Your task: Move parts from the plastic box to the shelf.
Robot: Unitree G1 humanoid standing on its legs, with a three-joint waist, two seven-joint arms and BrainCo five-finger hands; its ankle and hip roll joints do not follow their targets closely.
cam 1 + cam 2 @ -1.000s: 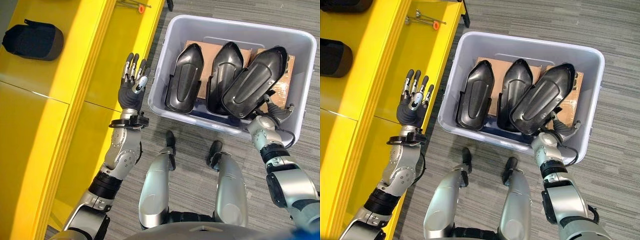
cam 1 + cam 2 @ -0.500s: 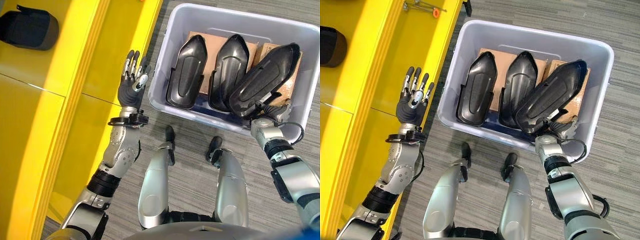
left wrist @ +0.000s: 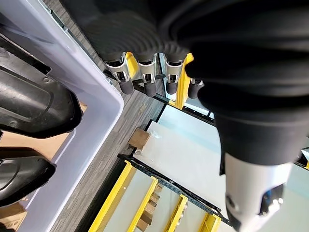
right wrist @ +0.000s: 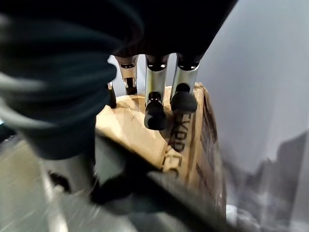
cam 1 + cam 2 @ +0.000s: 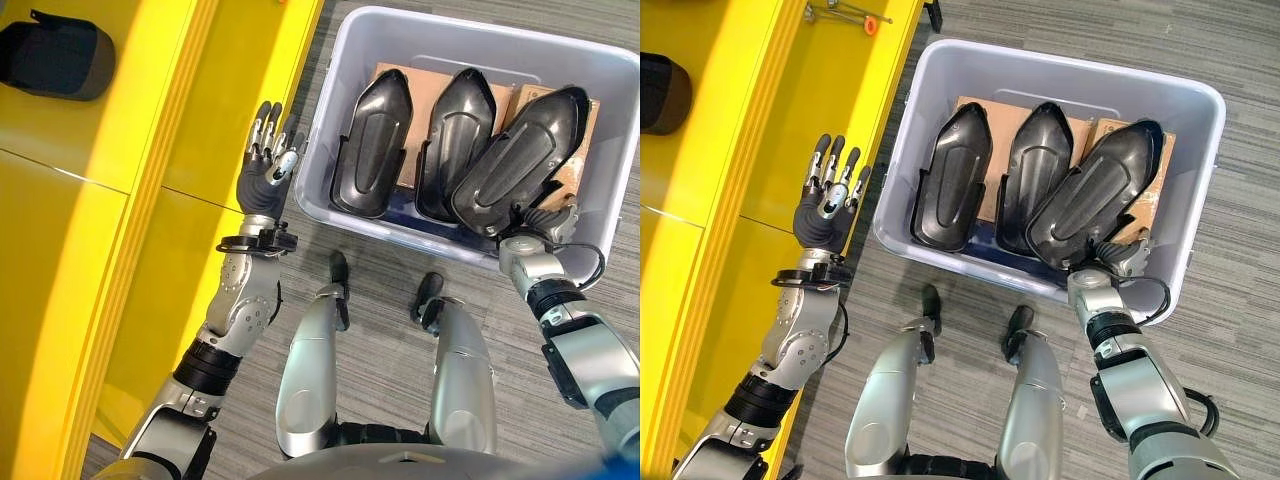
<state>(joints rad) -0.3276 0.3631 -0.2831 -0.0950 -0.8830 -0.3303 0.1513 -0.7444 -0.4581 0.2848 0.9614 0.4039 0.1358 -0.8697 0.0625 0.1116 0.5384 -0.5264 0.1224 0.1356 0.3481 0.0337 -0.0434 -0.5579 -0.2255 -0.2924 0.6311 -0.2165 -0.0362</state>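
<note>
Box (image 5: 330, 120): pale grey plastic, open-topped, on floor just beside shelf (image 5: 120, 150).
Three parts (image 5: 372, 140), (image 5: 452, 140), (image 5: 520, 160): black, glossy, elongated shells, side by side in box, rightmost tilted across. Two more parts (image 5: 55, 60) on yellow shelf.

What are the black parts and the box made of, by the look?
Parts: probably moulded plastic, black, semi-gloss; soft highlights run along smooth formed ribs and edges. Box: opaque grey-white plastic, matte; thin rolled rim. Under the parts lie brown cartons, likely corrugated cardboard.
</note>
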